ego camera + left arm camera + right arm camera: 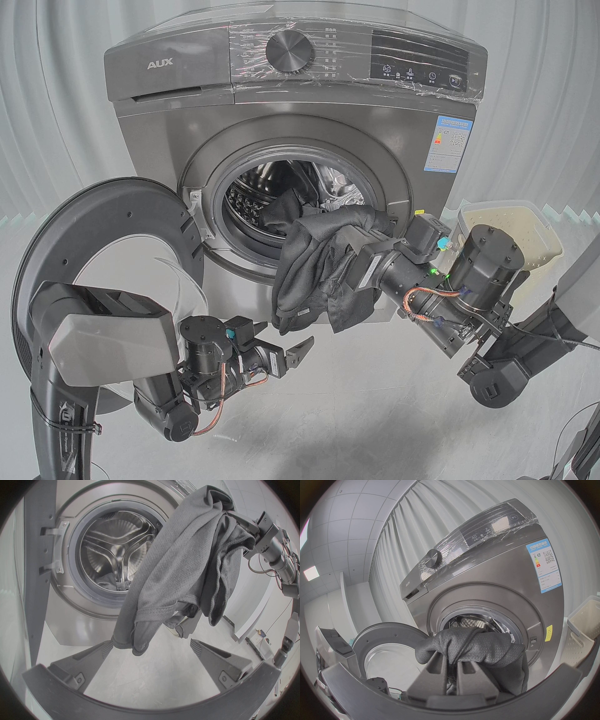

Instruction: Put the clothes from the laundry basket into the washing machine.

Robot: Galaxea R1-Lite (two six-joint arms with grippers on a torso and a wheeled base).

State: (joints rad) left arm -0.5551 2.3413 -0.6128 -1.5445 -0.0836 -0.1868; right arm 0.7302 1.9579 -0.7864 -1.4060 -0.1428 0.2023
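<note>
**Dark garment point(319, 262) held at washing machine point(162, 137)**

The garment is clamped in the right gripper point(365, 250) and hung before the lower rim of the machine's open door ring. The left gripper point(284, 340) is spread wide, low beneath it.

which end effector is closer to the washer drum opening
Right. The right end effector sits at the drum opening, shut on the dark garment; the left end effector is open, lower down near the open door.
</note>
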